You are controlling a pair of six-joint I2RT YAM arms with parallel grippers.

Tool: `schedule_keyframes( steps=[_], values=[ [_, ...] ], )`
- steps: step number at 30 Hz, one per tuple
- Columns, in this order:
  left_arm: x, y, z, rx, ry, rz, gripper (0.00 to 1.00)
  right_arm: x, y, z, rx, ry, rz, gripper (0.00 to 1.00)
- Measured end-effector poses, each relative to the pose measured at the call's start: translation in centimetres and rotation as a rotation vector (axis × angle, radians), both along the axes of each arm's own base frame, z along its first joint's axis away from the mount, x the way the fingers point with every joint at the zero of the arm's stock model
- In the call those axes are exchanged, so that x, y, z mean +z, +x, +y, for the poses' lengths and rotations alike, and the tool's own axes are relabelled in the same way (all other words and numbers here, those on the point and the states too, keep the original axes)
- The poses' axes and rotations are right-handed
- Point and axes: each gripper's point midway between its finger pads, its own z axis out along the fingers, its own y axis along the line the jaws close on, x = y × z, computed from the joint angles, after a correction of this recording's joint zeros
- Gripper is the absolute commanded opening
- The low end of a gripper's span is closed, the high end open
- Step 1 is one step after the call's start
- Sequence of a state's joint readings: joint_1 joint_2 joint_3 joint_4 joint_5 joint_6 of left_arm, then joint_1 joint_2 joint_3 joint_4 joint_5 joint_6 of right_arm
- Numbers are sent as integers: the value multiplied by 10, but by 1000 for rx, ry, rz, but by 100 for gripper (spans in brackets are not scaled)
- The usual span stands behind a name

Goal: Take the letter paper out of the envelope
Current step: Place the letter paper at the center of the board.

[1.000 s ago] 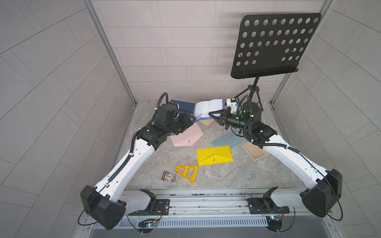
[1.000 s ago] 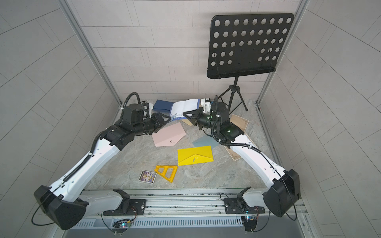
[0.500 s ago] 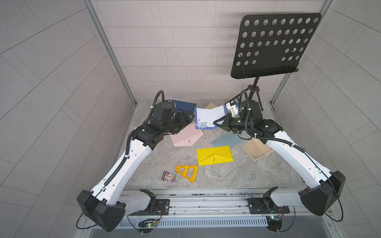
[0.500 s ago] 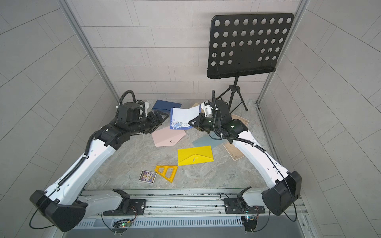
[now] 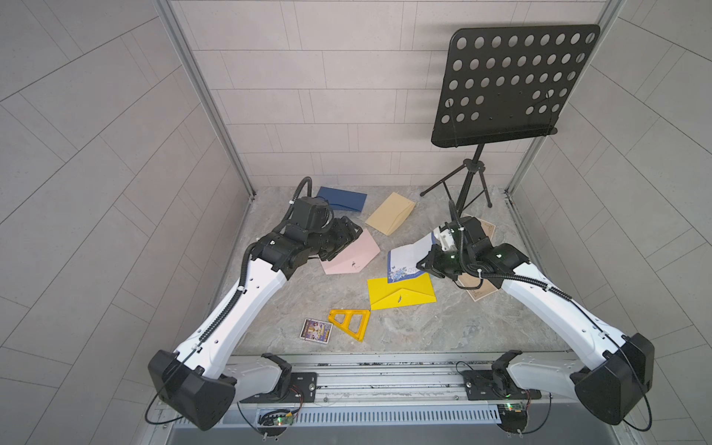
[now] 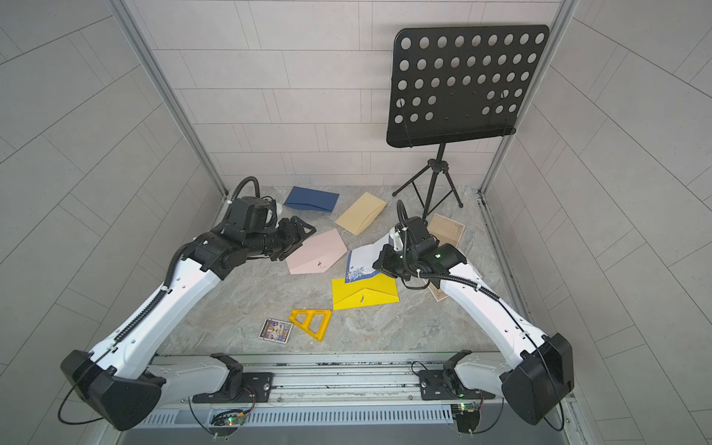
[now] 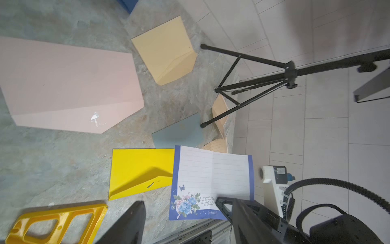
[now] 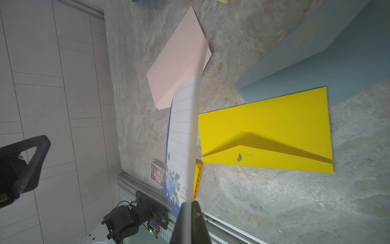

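right end effector (image 5: 425,266) is shut on the flowered end of the letter paper (image 5: 404,260), held free of any envelope above the yellow envelope (image 5: 400,296), its length running toward the left arm (image 5: 246,304). left end effector (image 6: 302,239), open and empty, is seen well apart.

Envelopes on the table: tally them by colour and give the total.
Dark blue paper envelope: 1
Tan paper envelope: 1
Pink paper envelope: 1
Yellow paper envelope: 1
Grey-blue paper envelope: 1
Total: 5
Brown paper sheets not counted.
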State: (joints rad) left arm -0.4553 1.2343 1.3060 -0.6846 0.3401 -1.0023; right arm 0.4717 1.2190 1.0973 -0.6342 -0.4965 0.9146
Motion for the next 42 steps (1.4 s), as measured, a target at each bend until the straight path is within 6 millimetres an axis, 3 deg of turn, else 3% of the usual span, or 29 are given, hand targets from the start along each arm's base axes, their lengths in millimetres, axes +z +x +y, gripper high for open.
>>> schedule_keyframes(
  steps=[3,7,10,14,17,23,31,42],
  values=[
    [-16,-5,13,47,38,68,71,1,2,14,47,1,-24,0],
    [-27,-10,36,120,94,120,71,1,14,53,143,3,-56,0],
    [-25,-19,55,172,134,119,71,-5,25,84,206,-4,-61,0],
    [-11,-36,81,232,179,70,71,-18,34,146,321,1,-89,0],
    [4,-47,97,268,211,25,71,-37,21,189,407,9,-97,0],
    [17,-67,119,307,258,-26,71,-80,-14,249,516,23,-91,0],
    [25,-94,142,325,330,-53,72,-125,-15,301,548,47,-102,0],
    [31,-118,155,319,366,-63,72,-147,-21,350,597,69,-120,0]
  ],
)
